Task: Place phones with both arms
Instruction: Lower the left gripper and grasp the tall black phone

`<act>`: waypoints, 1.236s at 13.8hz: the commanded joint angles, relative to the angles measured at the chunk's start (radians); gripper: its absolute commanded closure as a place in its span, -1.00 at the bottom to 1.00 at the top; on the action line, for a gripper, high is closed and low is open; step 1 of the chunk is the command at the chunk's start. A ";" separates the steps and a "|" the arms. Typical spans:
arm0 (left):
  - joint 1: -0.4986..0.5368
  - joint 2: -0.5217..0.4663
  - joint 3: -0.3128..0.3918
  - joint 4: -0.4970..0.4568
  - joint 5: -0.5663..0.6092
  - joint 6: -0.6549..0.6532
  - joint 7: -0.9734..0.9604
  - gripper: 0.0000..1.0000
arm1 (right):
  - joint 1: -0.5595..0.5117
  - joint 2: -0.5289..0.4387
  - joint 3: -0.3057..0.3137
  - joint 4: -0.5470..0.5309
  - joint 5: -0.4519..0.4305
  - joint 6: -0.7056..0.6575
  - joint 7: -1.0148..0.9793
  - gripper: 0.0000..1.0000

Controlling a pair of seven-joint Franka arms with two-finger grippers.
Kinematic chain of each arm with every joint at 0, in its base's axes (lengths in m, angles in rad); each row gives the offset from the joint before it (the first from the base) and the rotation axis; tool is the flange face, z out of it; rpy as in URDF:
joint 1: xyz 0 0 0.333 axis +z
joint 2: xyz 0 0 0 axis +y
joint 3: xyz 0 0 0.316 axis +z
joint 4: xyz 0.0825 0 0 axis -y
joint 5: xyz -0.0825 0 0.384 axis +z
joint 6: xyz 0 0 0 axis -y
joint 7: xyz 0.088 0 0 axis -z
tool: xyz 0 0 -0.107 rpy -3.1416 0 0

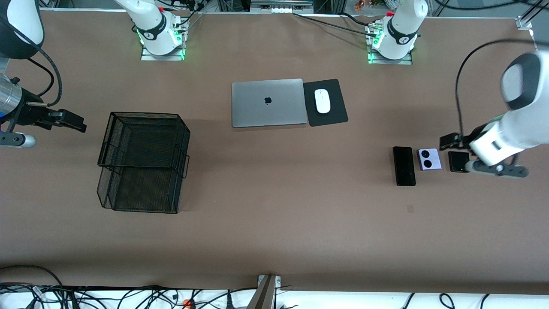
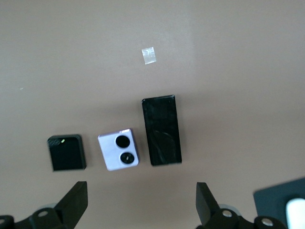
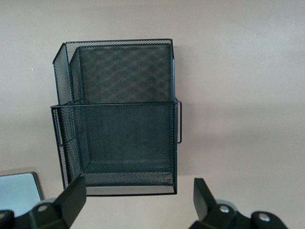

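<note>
Front view shows a matte brown table (image 1: 274,223): three phones in a row toward the left arm's end, glossy long black slab (image 1: 404,165), lilac-white square (image 1: 429,159), small black square (image 1: 458,161). Left gripper (image 1: 448,141) hovers released above them; right gripper (image 1: 70,121) waits, spread, beside the black wire-mesh basket (image 1: 143,161)

black slab phone (image 1: 404,165), lilac-white phone (image 1: 429,159), black mesh basket (image 1: 143,161).
</note>
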 commanded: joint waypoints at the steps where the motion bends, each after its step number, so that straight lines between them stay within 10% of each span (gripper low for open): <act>1: 0.006 0.024 -0.002 -0.074 -0.022 0.122 0.022 -1.00 | 0.000 0.012 -0.001 0.028 0.014 -0.020 -0.012 -1.00; 5: -0.003 0.083 -0.002 -0.247 -0.022 0.461 -0.062 -1.00 | 0.000 0.013 -0.001 0.028 0.014 -0.020 -0.010 -1.00; 17: -0.034 0.183 -0.002 -0.450 -0.020 0.851 -0.260 -1.00 | -0.004 0.010 -0.007 0.028 0.012 -0.034 -0.017 -1.00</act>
